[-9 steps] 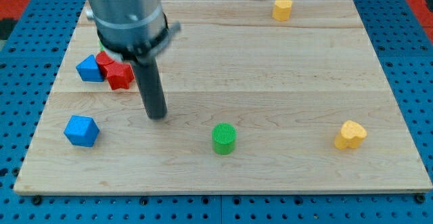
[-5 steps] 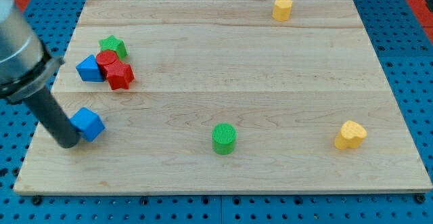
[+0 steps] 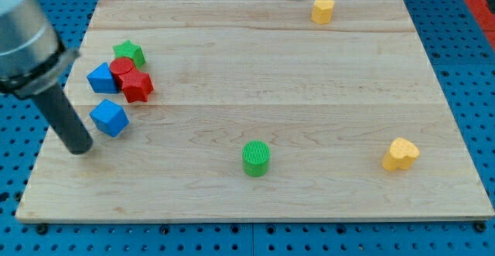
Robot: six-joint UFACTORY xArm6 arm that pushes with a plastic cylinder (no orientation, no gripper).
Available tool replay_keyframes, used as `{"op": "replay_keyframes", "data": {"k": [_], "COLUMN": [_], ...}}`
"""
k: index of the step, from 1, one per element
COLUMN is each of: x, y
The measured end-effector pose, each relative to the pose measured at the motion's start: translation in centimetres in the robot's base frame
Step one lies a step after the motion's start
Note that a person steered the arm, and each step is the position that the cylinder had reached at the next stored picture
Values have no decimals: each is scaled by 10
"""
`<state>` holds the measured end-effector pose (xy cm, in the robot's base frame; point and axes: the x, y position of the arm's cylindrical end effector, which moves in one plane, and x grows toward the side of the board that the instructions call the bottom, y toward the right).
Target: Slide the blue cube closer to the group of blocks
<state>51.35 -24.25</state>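
The blue cube (image 3: 110, 118) lies at the view's left on the wooden board (image 3: 309, 86), just below a group of blocks. The group holds a blue block (image 3: 100, 78), a red cylinder (image 3: 121, 68), a red star (image 3: 137, 86) and a green star (image 3: 129, 52). The cube sits a small gap below the group's blue block and red star. My tip (image 3: 79, 148) rests on the board just left of and below the blue cube, close to it.
A green cylinder (image 3: 256, 158) stands at the bottom middle. A yellow heart block (image 3: 401, 154) lies at the lower right. A yellow block (image 3: 322, 10) lies near the top edge. The board's left edge is close to my tip.
My tip swung from the board's middle to the lower left of the blue cube. The cube has slid up and right, closer to the group.
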Motion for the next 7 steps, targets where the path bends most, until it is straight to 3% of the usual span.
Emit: {"op": "replay_keyframes", "data": {"k": [2,5,6,7], "x": [-6,-37,-31,-31], "y": [48,46,106,215]}}
